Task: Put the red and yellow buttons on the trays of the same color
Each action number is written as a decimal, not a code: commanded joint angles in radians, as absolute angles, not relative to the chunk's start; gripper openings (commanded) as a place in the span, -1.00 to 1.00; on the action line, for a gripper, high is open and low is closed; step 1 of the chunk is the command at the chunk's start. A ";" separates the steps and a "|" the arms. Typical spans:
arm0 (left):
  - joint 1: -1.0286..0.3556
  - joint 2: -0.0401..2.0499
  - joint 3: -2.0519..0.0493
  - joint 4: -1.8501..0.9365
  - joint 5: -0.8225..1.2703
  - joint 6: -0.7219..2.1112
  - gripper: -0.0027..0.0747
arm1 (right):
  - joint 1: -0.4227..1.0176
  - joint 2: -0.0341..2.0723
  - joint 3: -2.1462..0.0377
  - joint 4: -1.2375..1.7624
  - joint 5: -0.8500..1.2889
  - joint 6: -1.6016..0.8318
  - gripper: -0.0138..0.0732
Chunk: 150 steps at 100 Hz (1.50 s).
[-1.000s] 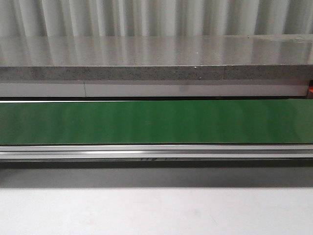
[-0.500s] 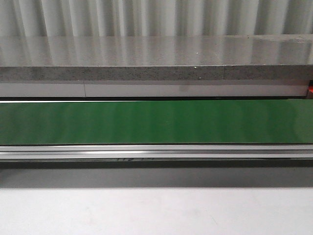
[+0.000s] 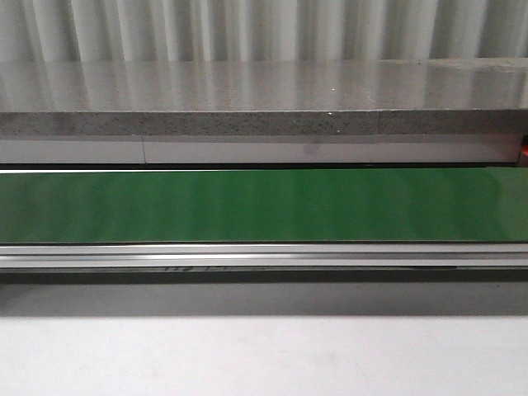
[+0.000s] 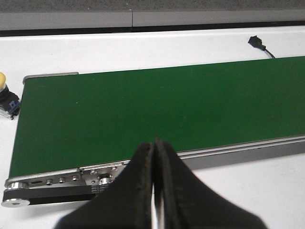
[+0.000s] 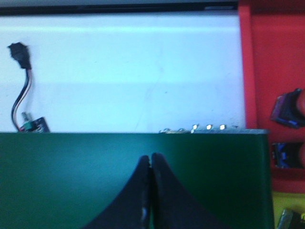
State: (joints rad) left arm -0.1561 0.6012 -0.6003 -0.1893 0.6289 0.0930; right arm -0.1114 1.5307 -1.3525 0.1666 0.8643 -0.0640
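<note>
While both claws, left claw (image 4: 155,191) and right claw (image 5: 150,191), stay pressed together, a yellow button (image 4: 2,81) beside the green belt (image 4: 152,109) risks being missed.

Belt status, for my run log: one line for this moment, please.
belt: bare | left hand: shut, empty | right hand: shut, empty | yellow button: off belt end | red tray: buttons inside
</note>
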 commanded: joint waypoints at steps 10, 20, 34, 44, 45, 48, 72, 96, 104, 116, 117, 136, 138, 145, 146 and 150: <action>-0.163 0.602 -0.628 -0.203 0.566 0.094 -0.98 | -0.052 1.383 -1.287 0.160 0.828 -0.076 -0.82; -0.163 0.602 -0.628 -0.203 0.566 0.094 -0.98 | -0.033 1.310 -1.223 0.160 0.826 -0.076 -0.82; -0.163 0.602 -0.628 -0.203 0.566 0.094 -0.98 | -0.014 1.185 -1.122 0.160 0.811 -0.082 -0.82; -0.163 0.602 -0.628 -0.203 0.566 0.094 -0.98 | -0.008 1.082 -1.049 0.160 0.794 -0.100 -0.82; -0.163 0.602 -0.628 -0.203 0.566 0.094 -0.98 | -0.008 1.075 -1.044 0.160 0.791 -0.103 -0.82; -0.163 0.602 -0.628 -0.203 0.566 0.094 -0.98 | -0.008 1.046 -1.018 0.160 0.785 -0.109 -0.82; -0.163 0.602 -0.628 -0.203 0.566 0.094 -0.98 | -0.008 0.799 -0.865 0.160 0.744 -0.129 -0.82; -0.163 0.602 -0.628 -0.203 0.564 0.094 -0.98 | -0.008 0.566 -0.743 0.160 0.744 -0.129 -0.82; -0.163 0.602 -0.628 -0.203 0.564 0.094 -0.98 | -0.008 0.502 -0.707 0.160 0.746 -0.129 -0.82; -0.163 0.602 -0.628 -0.203 0.555 0.094 -0.98 | -0.008 0.412 -0.657 0.160 0.746 -0.129 -0.82; -0.163 0.602 -0.628 -0.203 0.555 0.094 -0.98 | -0.008 0.404 -0.655 0.160 0.746 -0.129 -0.82; -0.163 0.602 -0.628 -0.203 0.537 0.094 -0.98 | -0.008 0.345 -0.615 0.160 0.742 -0.129 -0.82; -0.163 0.602 -0.628 -0.203 0.533 0.094 -0.98 | -0.008 0.345 -0.614 0.160 0.742 -0.129 -0.82; -0.163 0.602 -0.628 -0.197 0.517 0.094 -0.98 | -0.008 0.345 -0.611 0.160 0.737 -0.129 -0.82; -0.163 0.602 -0.628 -0.195 0.514 0.094 -0.98 | -0.008 0.345 -0.611 0.160 0.735 -0.129 -0.82; -0.163 0.602 -0.628 -0.183 0.509 0.094 -0.98 | -0.008 0.345 -0.607 0.160 0.727 -0.129 -0.82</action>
